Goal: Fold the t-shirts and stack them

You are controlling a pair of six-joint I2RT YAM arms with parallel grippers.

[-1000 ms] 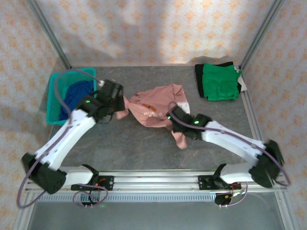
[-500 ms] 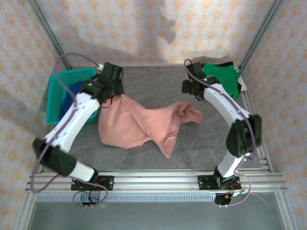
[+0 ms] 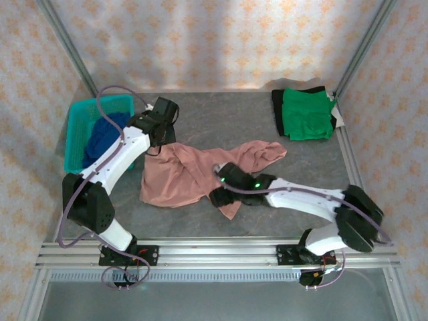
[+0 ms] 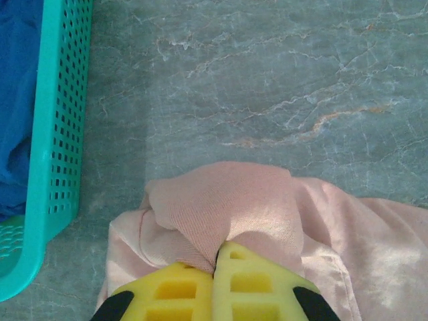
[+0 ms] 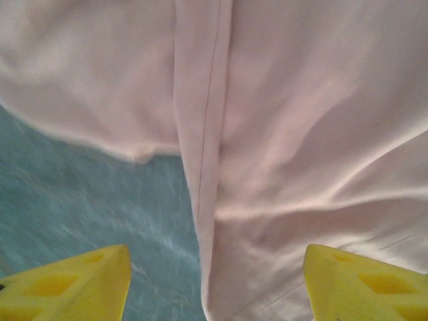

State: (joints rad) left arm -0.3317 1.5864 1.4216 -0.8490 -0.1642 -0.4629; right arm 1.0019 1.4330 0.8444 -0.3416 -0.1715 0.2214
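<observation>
The dusty-pink t-shirt [image 3: 187,175] lies crumpled and partly spread across the middle of the table. My left gripper [image 3: 158,143] is shut on a bunched fold at its far-left corner; the yellow fingertips [image 4: 249,267] pinch pink cloth [image 4: 227,200]. My right gripper [image 3: 219,195] stands open low over the shirt's near edge, its two yellow fingers wide apart with a seam of the pink shirt [image 5: 301,134] and bare table between them. A bright green t-shirt [image 3: 306,115] lies folded at the back right. A dark blue t-shirt [image 3: 103,132] sits in the basket.
The teal plastic basket [image 3: 81,115] stands at the back left, close to my left gripper, its perforated wall [image 4: 57,134] just left of the fingers. A dark garment [image 3: 277,107] lies under the green shirt. Metal frame posts edge the table.
My right gripper let go of the pink shirt, swung to the back right, then came down open at the shirt's near edge. The left gripper kept its hold and the shirt spread out.
</observation>
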